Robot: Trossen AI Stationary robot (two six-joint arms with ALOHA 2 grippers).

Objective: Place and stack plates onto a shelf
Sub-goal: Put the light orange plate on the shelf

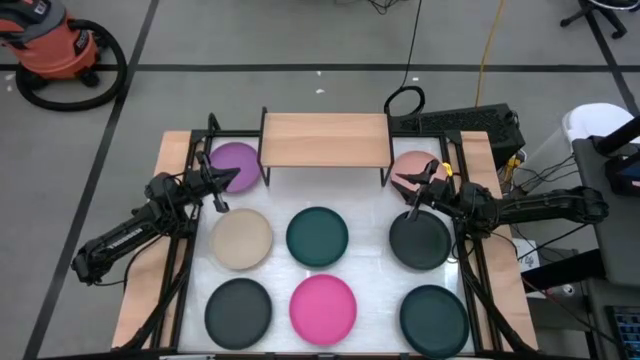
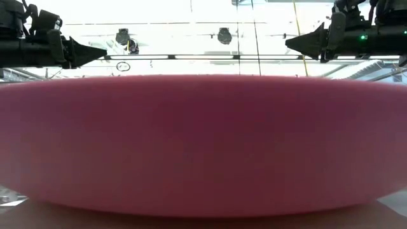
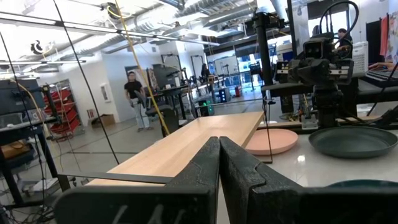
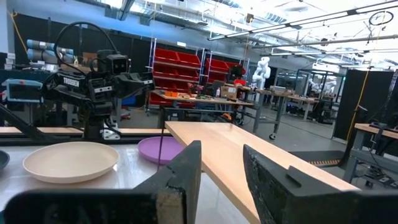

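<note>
The left gripper (image 1: 218, 187) is held with fingers pressed together, empty, above the purple plate (image 1: 238, 160). The right gripper (image 1: 415, 192) is held slightly open, empty, between the salmon plate (image 1: 413, 163) and a black plate (image 1: 420, 242). Eight plates are laid on the table (image 1: 375, 215); the shelf (image 1: 325, 139) is bare.

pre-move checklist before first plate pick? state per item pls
1. Shelf top free of plates: ok.
2. All eight plates flat on the table, none stacked: ok.
3. Left claw empty: ok, shut, beside the purple plate.
4. Right claw empty and ready to grasp: ok, open, at the salmon pink plate.
5. Arms apart, no crossing: ok.
6. Low view usable: not ok, the hot pink plate blocks most of it.
</note>
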